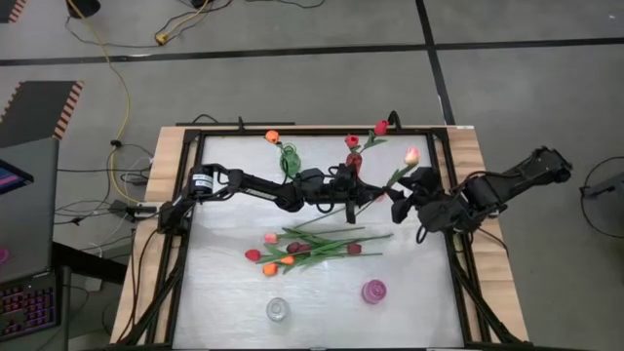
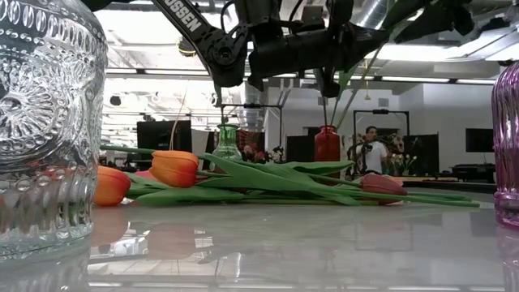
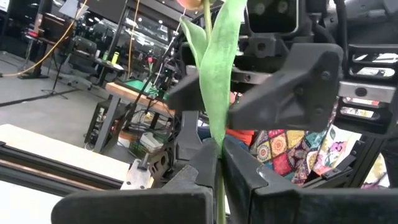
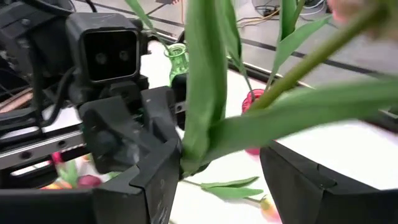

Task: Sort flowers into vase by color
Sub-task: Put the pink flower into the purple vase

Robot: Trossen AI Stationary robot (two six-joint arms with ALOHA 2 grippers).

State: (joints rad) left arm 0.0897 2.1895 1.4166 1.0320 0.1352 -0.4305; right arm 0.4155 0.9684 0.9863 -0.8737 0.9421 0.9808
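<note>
Your left gripper (image 1: pixel 363 198) has its fingers pressed tight on the green stem of a pink tulip (image 1: pixel 410 155). Your right gripper (image 1: pixel 402 202) sits just beside it with fingers spread wide, and the stem and leaves pass between them. The flower head points up toward the far right of the table (image 1: pixel 224 283). The other flowers (image 1: pixel 302 249) lie in a pile near the middle. A green vase (image 1: pixel 290 156) and a red vase (image 1: pixel 353 156) stand at the far edge, the green one with one flower and the red one with two. A clear vase (image 1: pixel 278 309) and a purple vase (image 1: pixel 374 291) stand near the front.

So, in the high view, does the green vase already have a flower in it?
Yes, an orange-headed tulip stands in the green vase at the table's far edge.
</note>
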